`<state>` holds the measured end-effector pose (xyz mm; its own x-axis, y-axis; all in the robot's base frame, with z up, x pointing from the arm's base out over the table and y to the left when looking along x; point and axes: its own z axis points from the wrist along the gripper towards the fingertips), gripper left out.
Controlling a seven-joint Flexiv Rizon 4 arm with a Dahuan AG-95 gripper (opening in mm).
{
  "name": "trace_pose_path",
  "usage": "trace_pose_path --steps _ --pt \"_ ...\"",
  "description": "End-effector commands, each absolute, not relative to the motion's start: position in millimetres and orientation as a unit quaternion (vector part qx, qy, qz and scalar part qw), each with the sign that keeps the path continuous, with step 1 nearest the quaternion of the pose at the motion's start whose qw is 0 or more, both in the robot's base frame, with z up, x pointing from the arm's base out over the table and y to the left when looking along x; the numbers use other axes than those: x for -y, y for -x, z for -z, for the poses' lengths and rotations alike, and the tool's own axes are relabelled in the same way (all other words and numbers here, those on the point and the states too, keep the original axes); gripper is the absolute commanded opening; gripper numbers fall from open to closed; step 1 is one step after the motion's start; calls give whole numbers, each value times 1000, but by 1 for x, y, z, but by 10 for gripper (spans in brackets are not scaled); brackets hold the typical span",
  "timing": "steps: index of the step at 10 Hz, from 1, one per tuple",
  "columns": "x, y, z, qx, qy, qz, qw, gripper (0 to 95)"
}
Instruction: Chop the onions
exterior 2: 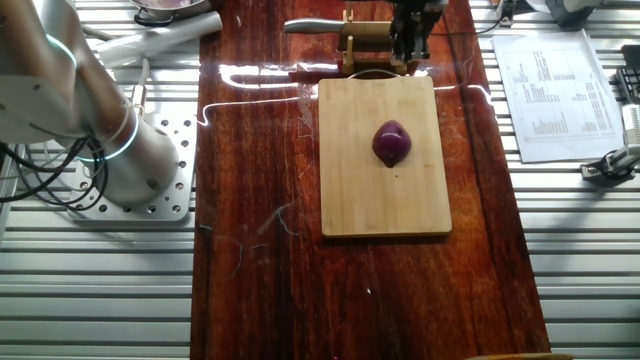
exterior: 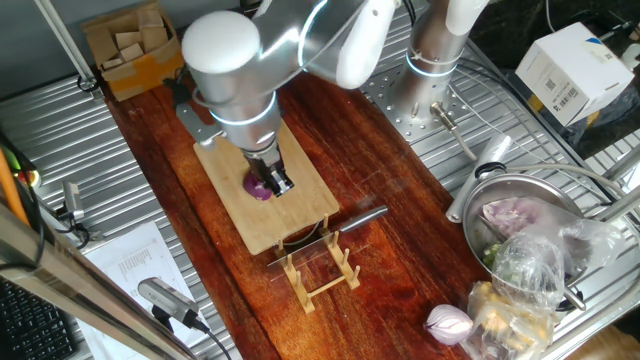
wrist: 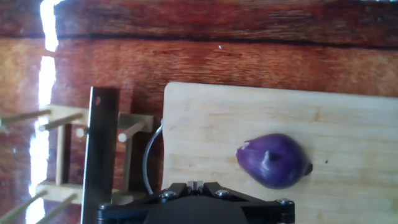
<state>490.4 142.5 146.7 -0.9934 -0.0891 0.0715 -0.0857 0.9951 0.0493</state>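
A small dark purple onion point(exterior 2: 391, 143) lies on the bamboo cutting board point(exterior 2: 360, 190); it also shows in both fixed views point(exterior: 257, 189) and in the hand view point(wrist: 273, 160). A knife point(exterior: 335, 228) with a silver handle rests in a wooden rack point(exterior: 320, 275) at the board's end; its blade shows in the hand view point(wrist: 101, 149). My gripper point(wrist: 196, 184) hangs above the board's rack end, apart from the onion, with its jaws together and nothing between them. It also shows in the fixed views point(exterior: 277, 184) point(exterior 2: 410, 45).
A larger pale pink onion point(exterior: 448, 322) lies at the table's front right beside a metal bowl point(exterior: 520, 190) of vegetables in bags. A cardboard box point(exterior: 135, 45) of wood blocks stands at the far left. Paper sheets point(exterior 2: 560, 90) lie beside the wooden tabletop.
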Motion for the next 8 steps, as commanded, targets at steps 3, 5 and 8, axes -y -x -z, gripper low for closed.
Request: trace_pose_path --steps 3,5,8 --pt "-186 -469 -139 1000 4 23 17 0" --pt "-192 -468 -138 1000 -22 5 19 0" --pt "-192 -468 -138 999 -24 21 12 0"
